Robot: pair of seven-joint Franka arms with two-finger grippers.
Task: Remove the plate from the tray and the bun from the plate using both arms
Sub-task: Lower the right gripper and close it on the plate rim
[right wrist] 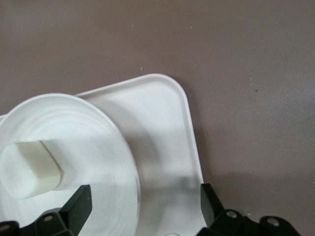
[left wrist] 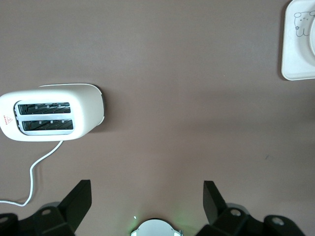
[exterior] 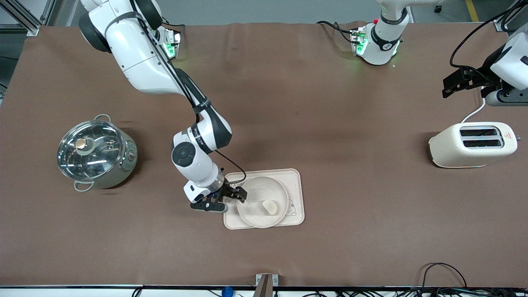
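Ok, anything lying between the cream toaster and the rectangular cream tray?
Nothing: bare brown table runs between the cream toaster and the rectangular cream tray, in both the front and left wrist views.

Table (exterior: 313,103): brown cover, faint creases; carries all items below.
Tray (exterior: 296,194): cream, rectangular, bear drawing at one corner; lies flat, nearer the front camera than the table's middle.
Pot (exterior: 97,152): steel, glass lid, two handles; toward the right arm's end.
Toaster (exterior: 472,145): cream, two slots up; toward the left arm's end, white cord trailing off it.
Arm bases (exterior: 377,43): two, green-lit, along the edge farthest from the front camera.
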